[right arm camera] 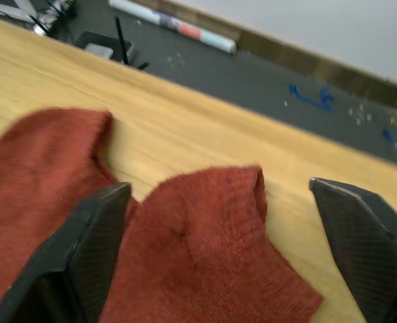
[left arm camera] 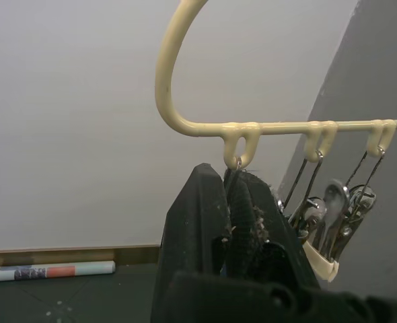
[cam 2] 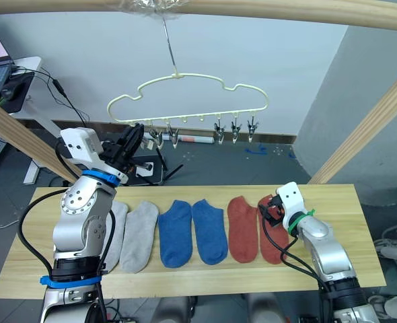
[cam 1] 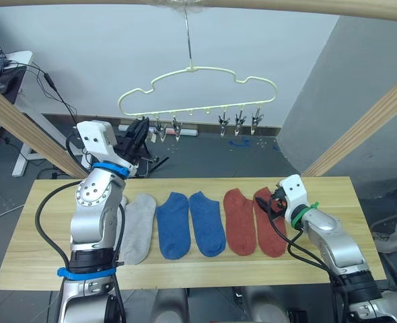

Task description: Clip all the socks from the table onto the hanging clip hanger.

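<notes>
The pale-yellow clip hanger (cam 1: 197,84) hangs by its hook from the top pole, with small metal clips along its lower bar. My left gripper (cam 1: 140,132) is raised to the hanger's left end and is shut on the leftmost clip (left arm camera: 236,168). On the table (cam 1: 50,259) the socks lie in a row: two light grey (cam 2: 139,235), two royal blue (cam 1: 173,224), two rust-red (cam 1: 239,221). One grey sock is partly behind my left arm. My right gripper (cam 1: 274,200) is open low over the cuff of the rightmost red sock (right arm camera: 205,249), one finger on each side.
Thick wooden poles (cam 1: 23,128) slant down on both sides of the table, and one runs across the top. A desk (cam 1: 17,74) with cables stands at the back left. The floor lies beyond the table's far edge.
</notes>
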You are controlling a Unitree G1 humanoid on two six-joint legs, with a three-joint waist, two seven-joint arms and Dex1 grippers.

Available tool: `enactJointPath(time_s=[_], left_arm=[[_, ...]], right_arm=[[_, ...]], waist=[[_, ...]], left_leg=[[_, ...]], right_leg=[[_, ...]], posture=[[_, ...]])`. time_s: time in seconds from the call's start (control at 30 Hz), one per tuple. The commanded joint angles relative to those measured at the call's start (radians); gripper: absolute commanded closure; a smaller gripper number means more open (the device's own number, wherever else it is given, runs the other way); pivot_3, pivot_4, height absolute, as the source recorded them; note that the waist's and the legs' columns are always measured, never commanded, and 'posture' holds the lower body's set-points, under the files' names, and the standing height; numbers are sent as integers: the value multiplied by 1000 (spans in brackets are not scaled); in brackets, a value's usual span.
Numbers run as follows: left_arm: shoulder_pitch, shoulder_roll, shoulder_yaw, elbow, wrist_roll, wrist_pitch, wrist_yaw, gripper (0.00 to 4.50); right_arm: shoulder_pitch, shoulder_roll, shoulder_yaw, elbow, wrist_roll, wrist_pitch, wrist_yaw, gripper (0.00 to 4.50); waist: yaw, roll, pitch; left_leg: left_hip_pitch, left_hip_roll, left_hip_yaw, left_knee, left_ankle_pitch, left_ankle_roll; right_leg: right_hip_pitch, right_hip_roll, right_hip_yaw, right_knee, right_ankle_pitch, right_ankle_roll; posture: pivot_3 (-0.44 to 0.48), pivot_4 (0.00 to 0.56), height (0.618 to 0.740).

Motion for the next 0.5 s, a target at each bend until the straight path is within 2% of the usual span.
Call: enactJointPath(time_s=[0.03,0.33,0.5], left_arm=[[14,19,14,-40,-11,9,-8,4500],[29,41,27,-45,-32,44,-30,4500],[34,74,36,-66,-96,113,-74,4500]], right_arm=[[3,6,-25,23,-7,-16,-6,1230],[4,10,2,-9,-29,-14,15,4444],[-24,-44,34,-152,-30,1,105,4480]], waist=[[1,0,1],[-1,1,1],[-2,3,4]], left_leg=[[0,0,0,0,0,0],[0,0,0,0,0,0],[0,0,0,0,0,0]], right_leg=[[0,0,0,0,0,0],[0,0,0,0,-1,1],[0,0,0,0,-1,2]], posture=[[-5,325,735],[7,330,735],[5,329,735]])
